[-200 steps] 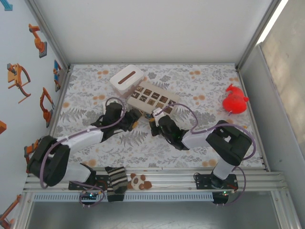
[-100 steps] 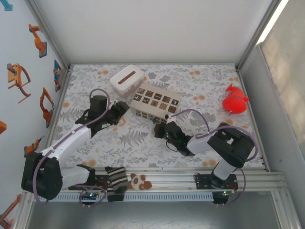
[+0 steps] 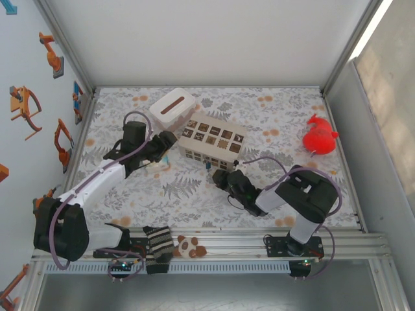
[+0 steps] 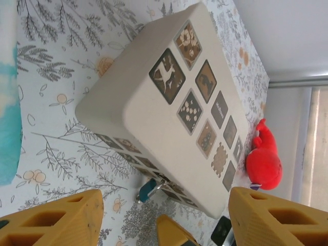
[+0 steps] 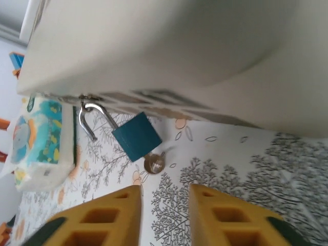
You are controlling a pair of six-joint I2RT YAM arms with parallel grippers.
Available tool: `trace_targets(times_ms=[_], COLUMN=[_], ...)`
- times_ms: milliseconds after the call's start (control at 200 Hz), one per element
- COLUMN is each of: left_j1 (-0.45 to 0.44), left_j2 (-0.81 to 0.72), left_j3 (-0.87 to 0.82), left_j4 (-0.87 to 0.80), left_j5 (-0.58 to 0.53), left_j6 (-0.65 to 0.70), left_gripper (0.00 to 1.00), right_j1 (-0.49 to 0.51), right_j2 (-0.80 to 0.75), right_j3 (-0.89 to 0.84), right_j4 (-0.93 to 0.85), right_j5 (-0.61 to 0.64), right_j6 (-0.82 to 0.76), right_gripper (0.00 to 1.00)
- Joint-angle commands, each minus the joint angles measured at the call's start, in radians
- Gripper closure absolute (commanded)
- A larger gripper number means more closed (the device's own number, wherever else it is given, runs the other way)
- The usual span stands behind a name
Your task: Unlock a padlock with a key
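The padlock (image 5: 136, 136) has a teal body and a silver shackle that stands swung open, hooked in the hasp of the beige picture box (image 5: 179, 46). A round-headed silver key (image 5: 154, 162) sticks out of the padlock's bottom. My right gripper (image 5: 164, 205) is open just short of the key, with nothing between its fingers. Seen from above, the padlock (image 3: 207, 165) lies at the box's (image 3: 211, 139) near side, ahead of my right gripper (image 3: 219, 176). My left gripper (image 3: 167, 144) is open and empty left of the box, looking at the padlock (image 4: 148, 189).
A white slotted box (image 3: 172, 107) sits behind the picture box. A teal printed packet (image 3: 157, 167) lies under my left gripper. A red toy (image 3: 320, 136) is at the far right. A striped sock (image 3: 159, 243) and a panda toy (image 3: 189, 245) rest on the front rail.
My right gripper opened, let go of the key and drew back a little. My left arm pulled away from the box to the left.
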Motion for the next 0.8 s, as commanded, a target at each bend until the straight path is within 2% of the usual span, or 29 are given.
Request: trace_targets(times_ms=[0, 75, 195, 240, 346, 406, 626, 796], left_j1=[0.027, 0.036, 0.04, 0.041, 0.046, 0.051, 0.05, 0.044], left_j2=[0.03, 0.073, 0.19, 0.238, 0.324, 0.365, 0.553, 0.606], left_j3=[0.067, 0.134, 0.279, 0.326, 0.392, 0.421, 0.535, 0.519], left_j4=[-0.036, -0.075, -0.178, -0.222, -0.273, -0.281, -0.292, -0.31], left_j5=[0.009, 0.02, 0.068, 0.062, 0.022, 0.028, 0.167, 0.155], left_j6=[0.068, 0.125, 0.247, 0.292, 0.358, 0.374, 0.409, 0.432], left_gripper=[0.34, 0.34, 0.34, 0.33, 0.32, 0.32, 0.32, 0.33], right_j1=[-0.009, -0.022, -0.05, -0.05, -0.051, -0.049, -0.075, -0.163], right_j2=[-0.082, -0.127, -0.168, -0.175, -0.169, -0.162, -0.135, -0.131], right_j3=[-0.021, -0.029, -0.009, 0.006, 0.037, 0.045, 0.089, 0.085], right_j4=[-0.058, -0.088, -0.094, -0.094, -0.096, -0.093, -0.085, -0.087], right_j5=[0.071, 0.063, -0.016, -0.034, -0.07, -0.065, -0.069, -0.142], right_j6=[-0.015, -0.048, -0.114, -0.124, -0.112, -0.085, -0.064, -0.071], right_gripper=[0.61, 0.54, 0.57, 0.56, 0.47, 0.45, 0.36, 0.36])
